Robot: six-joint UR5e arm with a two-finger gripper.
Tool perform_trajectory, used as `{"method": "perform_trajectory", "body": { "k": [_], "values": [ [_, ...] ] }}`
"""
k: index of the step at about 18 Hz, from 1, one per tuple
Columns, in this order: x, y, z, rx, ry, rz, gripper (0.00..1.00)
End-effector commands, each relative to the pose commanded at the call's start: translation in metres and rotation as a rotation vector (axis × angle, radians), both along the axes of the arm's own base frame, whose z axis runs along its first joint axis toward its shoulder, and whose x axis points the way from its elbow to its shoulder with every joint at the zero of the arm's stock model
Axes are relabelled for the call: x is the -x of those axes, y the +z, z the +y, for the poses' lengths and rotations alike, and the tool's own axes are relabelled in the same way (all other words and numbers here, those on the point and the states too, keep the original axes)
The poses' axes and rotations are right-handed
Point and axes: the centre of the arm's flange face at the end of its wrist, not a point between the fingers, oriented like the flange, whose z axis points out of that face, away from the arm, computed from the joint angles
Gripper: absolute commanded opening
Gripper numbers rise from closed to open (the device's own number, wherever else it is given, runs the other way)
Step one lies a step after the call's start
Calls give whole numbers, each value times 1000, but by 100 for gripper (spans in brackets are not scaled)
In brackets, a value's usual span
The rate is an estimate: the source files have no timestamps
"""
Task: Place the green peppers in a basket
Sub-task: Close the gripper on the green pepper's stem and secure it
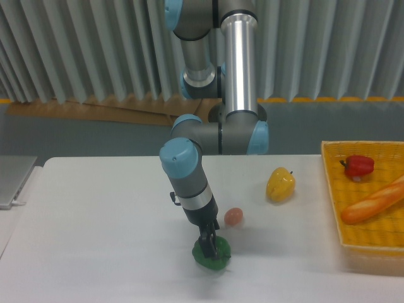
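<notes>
The green pepper [219, 259] lies on the white table near the front edge, a dark glossy lump. My gripper [210, 248] reaches down into its top, the dark fingers open over the pepper and hiding its middle. The pepper still rests on the table. The yellow woven basket [329, 189] stands at the far right, well away from the gripper.
In the basket lie a red pepper [358, 166] and a bread loaf [372, 202]. A yellow pepper [280, 184] sits on the table left of the basket. A small pink item [233, 216] lies just behind the gripper. A grey flat device [12, 180] is at the left edge.
</notes>
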Motion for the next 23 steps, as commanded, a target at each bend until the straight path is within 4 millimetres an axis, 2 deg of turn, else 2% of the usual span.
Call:
{"method": "perform_trajectory", "body": {
  "k": [3,15,16,17,18,21,23],
  "values": [
    [1,-7,2,7,0,-3,100],
    [1,-13,5,16,0,-5,100],
    [1,-15,5,19,0,-7,97],
    [1,-15,4,20,3,-6,85],
    [0,-17,3,21,15,-8,77],
    [1,-21,3,25,29,-11,66],
    [1,-21,3,22,37,-10,54]
  ]
}}
